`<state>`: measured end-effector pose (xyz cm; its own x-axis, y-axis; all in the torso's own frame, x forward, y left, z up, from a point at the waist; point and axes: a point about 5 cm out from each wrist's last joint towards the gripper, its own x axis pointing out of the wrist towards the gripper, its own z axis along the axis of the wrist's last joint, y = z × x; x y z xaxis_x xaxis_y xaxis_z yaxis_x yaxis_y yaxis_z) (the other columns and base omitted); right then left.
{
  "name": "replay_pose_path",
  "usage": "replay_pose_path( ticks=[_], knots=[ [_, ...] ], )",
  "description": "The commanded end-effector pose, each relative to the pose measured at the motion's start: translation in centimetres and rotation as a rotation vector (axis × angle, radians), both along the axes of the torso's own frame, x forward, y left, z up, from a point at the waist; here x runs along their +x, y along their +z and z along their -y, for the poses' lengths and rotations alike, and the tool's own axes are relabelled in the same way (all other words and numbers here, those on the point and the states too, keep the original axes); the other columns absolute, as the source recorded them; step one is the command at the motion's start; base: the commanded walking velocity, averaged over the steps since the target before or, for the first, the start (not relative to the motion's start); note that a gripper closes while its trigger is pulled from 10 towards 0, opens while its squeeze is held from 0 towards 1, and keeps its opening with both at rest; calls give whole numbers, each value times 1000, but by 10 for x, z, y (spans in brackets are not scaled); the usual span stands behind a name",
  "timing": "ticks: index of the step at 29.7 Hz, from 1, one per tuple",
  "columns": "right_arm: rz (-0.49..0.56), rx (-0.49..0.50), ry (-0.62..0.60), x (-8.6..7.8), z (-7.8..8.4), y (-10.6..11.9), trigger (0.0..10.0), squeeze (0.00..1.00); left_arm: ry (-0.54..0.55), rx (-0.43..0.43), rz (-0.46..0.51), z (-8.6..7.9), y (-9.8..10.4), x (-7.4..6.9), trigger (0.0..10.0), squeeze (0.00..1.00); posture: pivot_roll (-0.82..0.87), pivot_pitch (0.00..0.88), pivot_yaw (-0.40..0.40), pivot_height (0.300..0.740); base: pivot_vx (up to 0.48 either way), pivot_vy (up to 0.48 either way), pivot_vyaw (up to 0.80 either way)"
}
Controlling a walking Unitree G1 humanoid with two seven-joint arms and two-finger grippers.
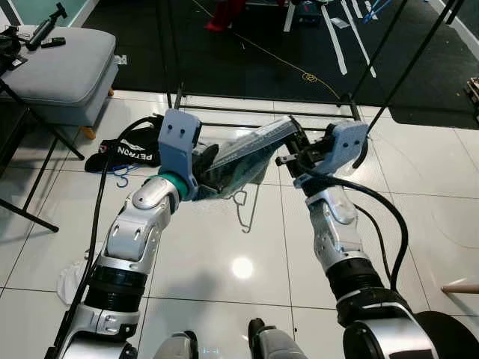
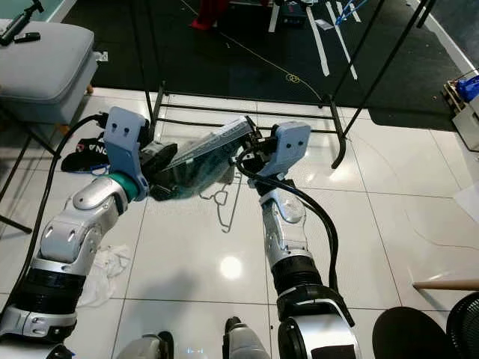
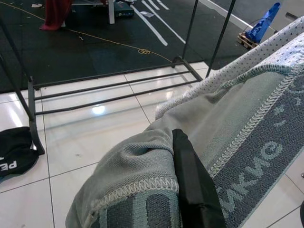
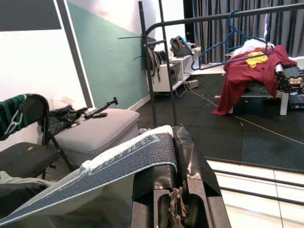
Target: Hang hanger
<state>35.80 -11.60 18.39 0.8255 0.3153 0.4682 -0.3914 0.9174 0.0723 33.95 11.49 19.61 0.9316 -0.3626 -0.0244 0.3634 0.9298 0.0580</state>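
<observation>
While the grey-green garment (image 1: 239, 161) is held clamped between left gripper (image 1: 203, 161) and right gripper (image 1: 293, 153) above the tiles, a lift to the rack (image 4: 156, 61) rail is judged next.

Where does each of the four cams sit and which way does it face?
Left eye: on the head, looking down at white tile floor; both silver arms, left gripper, right gripper holding a grey-green knitted garment.
Right eye: same scene, stereo twin.
Left wrist: along its black finger, garment, black metal clothes rack base.
Right wrist: along its fingers toward the grey cushioned stool.
All four views share the garment.
</observation>
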Motion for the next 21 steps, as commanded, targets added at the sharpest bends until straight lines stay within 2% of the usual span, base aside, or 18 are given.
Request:
replay_pose_path(
  ticks=[1, 3, 4, 5, 8, 9, 11, 12, 16, 20, 21],
  knots=[
    [1, -31, -8, 5, 5, 6, 0, 0, 25, 27, -24, -6, -4, 1, 10000, 0, 8, 102, 8, 740, 0, 0, 0],
    [1, -31, -8, 5, 5, 6, 0, 0, 25, 27, -24, -6, -4, 1, 10000, 0, 8, 102, 8, 740, 0, 0, 0],
    [-15, -88, 21, 8, 5, 9, 0, 0, 39, 45, -19, -8, -2, 2, 10000, 0, 5, 102, 9, 740, 0, 0, 0],
    [-15, -88, 21, 8, 5, 9, 0, 0, 39, 45, -19, -8, -2, 2, 10000, 0, 5, 102, 9, 740, 0, 0, 0],
    [-60, -234, 121, 14, 9, 11, 0, 0, 99, 52, -27, -15, 0, 6, 10000, 0, 1, 106, 10, 740, 0, 0, 0],
    [-60, -234, 121, 14, 9, 11, 0, 0, 99, 52, -27, -15, 0, 6, 10000, 0, 1, 106, 10, 740, 0, 0, 0],
    [-108, -284, 136, 16, 14, 7, 0, 0, 165, 49, -51, -22, -2, 9, 10000, 0, 0, 109, 10, 740, 0, 0, 0],
    [-108, -284, 136, 16, 14, 7, 0, 0, 165, 49, -51, -22, -2, 9, 10000, 0, 0, 109, 10, 740, 0, 0, 0],
    [-173, -295, 137, 17, 21, 2, 0, 0, 275, 30, -98, -39, -7, 11, 10000, 0, 4, 114, 13, 740, 0, 0, 0],
    [-184, -301, 142, 16, 22, 0, 0, 0, 307, 37, -108, -45, -8, 11, 10000, 0, 6, 116, 13, 740, 0, 0, 0],
    [-190, -304, 143, 16, 24, -1, 0, 0, 339, 43, -113, -51, -9, 11, 10000, 0, 9, 118, 14, 740, 0, 0, 0]
  ],
)
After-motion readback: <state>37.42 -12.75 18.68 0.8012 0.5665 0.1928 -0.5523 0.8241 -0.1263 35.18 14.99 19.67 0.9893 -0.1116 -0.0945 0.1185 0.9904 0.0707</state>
